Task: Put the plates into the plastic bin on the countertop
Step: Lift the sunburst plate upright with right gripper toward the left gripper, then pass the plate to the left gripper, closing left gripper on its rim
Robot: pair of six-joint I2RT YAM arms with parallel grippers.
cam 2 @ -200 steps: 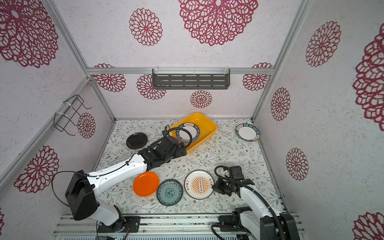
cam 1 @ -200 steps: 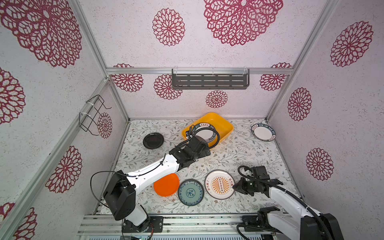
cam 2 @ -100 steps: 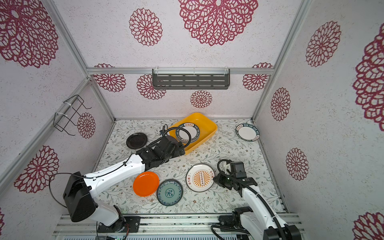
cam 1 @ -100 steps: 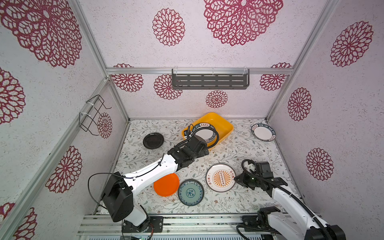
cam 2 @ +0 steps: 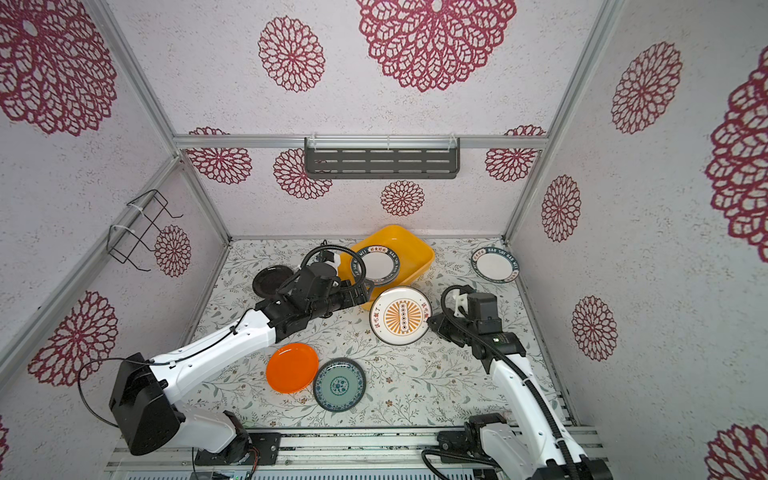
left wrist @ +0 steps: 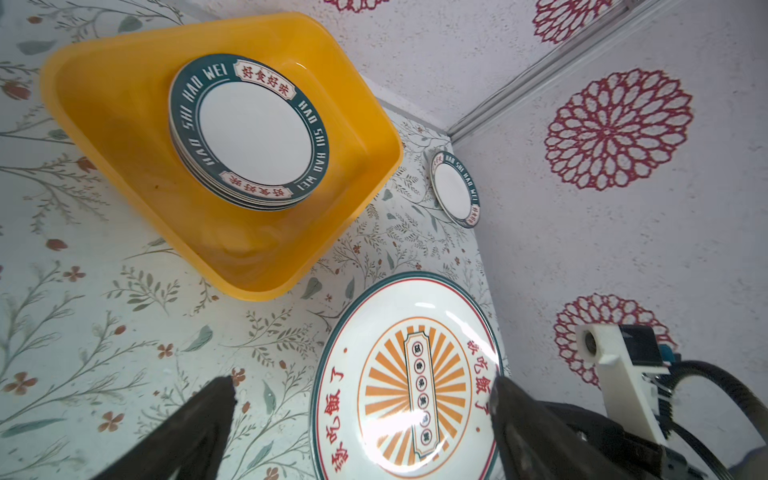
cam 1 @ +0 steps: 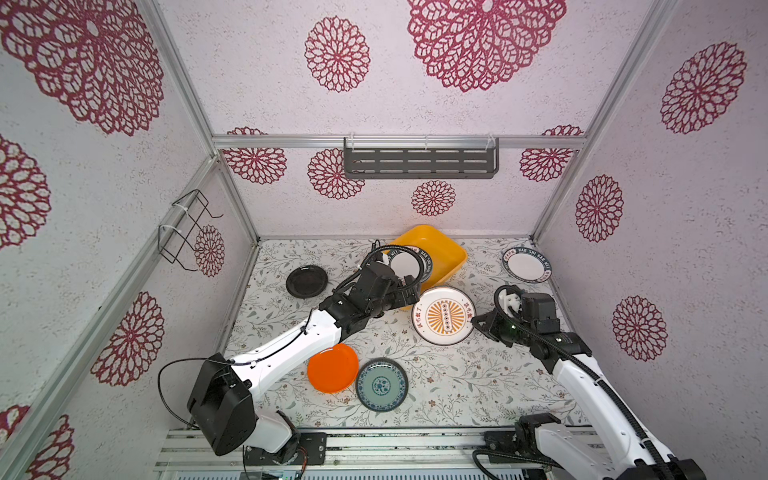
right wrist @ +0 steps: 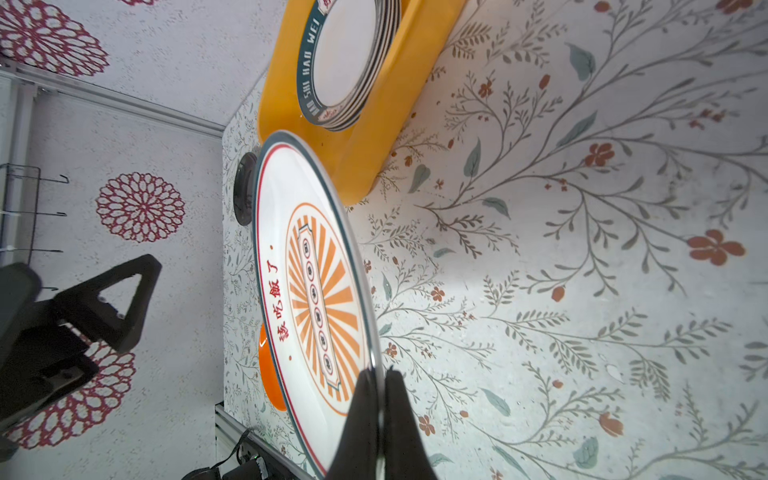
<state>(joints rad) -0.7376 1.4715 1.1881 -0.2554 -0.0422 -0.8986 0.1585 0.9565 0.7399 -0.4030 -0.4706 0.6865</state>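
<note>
Right hand (right wrist: 380, 376) clamped on the right rim of the sunburst plate (cam 1: 444, 316), held tilted above the surface (cam 1: 457, 382), just near of the yellow bin (cam 1: 453, 255) containing stacked lettered plates (cam 1: 409, 264). Left hand (left wrist: 361, 388) spread wide, empty, at the sunburst plate's left edge.

At the back middle of the tabletop (cam 1: 457, 374) sits the bin (cam 1: 446, 253), a stack of plates (cam 1: 406, 266) in its left part, with the corner plate (cam 1: 525, 264) to its right in the far right corner and the wall-side plate (cam 1: 306, 281) to its left, near the left wall. Just before the bin's near corner is the sunburst plate (cam 1: 443, 316) (whether it touches the bin cannot be told), the left end effector (cam 1: 409, 294) at its left and the right end effector (cam 1: 477, 323) on its right rim. Toward the front edge, the left front plate (cam 1: 332, 368) and the right front plate (cam 1: 382, 384) lie side by side.
</note>
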